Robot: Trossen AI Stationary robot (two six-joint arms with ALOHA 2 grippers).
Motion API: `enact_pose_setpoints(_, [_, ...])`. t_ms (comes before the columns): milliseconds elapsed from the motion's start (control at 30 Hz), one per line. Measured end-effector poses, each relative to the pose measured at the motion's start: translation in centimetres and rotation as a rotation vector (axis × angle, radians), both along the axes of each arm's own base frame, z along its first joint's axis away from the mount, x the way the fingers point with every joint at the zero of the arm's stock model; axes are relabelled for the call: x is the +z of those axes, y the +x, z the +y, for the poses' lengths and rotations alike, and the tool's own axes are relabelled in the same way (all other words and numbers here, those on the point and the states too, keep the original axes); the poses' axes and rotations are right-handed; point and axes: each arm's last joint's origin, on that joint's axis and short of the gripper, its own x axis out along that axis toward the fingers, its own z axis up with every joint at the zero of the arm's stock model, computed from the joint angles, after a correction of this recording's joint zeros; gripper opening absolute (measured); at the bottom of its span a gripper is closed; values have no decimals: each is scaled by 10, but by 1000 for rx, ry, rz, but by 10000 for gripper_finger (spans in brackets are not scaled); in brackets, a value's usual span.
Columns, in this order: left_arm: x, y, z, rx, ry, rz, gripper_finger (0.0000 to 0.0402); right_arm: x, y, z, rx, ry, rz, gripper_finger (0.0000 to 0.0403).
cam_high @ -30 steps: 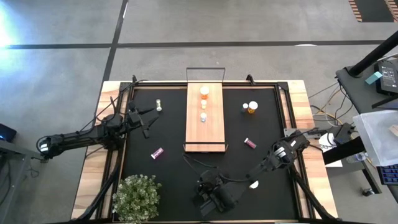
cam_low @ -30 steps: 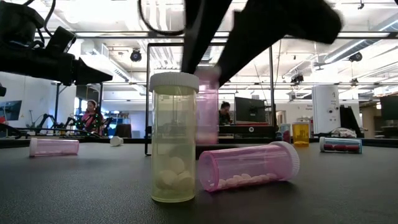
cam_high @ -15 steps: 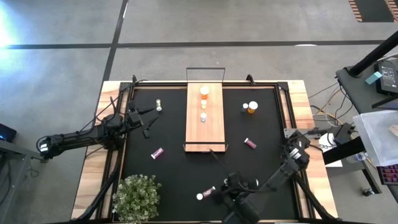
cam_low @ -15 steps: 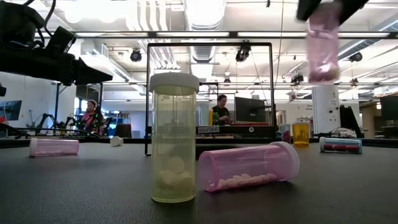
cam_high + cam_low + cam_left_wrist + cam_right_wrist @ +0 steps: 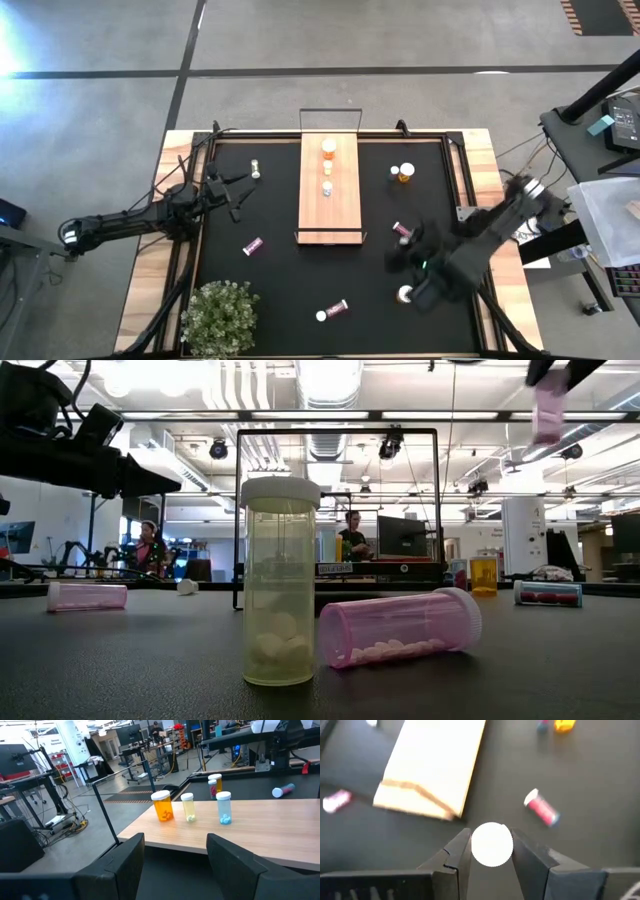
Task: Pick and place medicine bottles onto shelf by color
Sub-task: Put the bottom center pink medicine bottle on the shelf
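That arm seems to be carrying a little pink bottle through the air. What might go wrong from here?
1. The right end effector pinches the pink bottle near its white cap only; it might slip and drop.
2. Three bottles already stand on the shelf; setting another down close by may topple them.
3. A dark red bottle lies on the mat near the arm's path and might get knocked.
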Motion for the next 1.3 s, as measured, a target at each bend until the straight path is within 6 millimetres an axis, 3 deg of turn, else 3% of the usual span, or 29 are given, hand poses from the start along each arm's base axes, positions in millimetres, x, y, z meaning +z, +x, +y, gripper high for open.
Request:
enact_pose_setpoints(133, [0, 0, 0, 0, 0, 1, 199, 4, -10, -38, -3, -57, -59, 118])
enact_pose_setpoints(233, [0, 0, 0, 0, -1, 2, 199, 4, -6, -62, 48, -115, -76, 119])
enact_pose_setpoints(467, [0, 0, 0, 0, 0, 2, 199, -6, 33, -110, 202, -147, -63, 120])
enact_pose_setpoints(700, [0, 0, 0, 0, 0, 1, 199, -20, 77, -151, 365, -65, -67, 120])
enact_pose_setpoints(1000, [0, 0, 0, 0, -1, 3, 199, -55, 122, -163, 460, -54, 3, 121])
enact_pose_setpoints(1300, [0, 0, 0, 0, 0, 2, 199, -66, 157, -162, 462, -44, 12, 121])
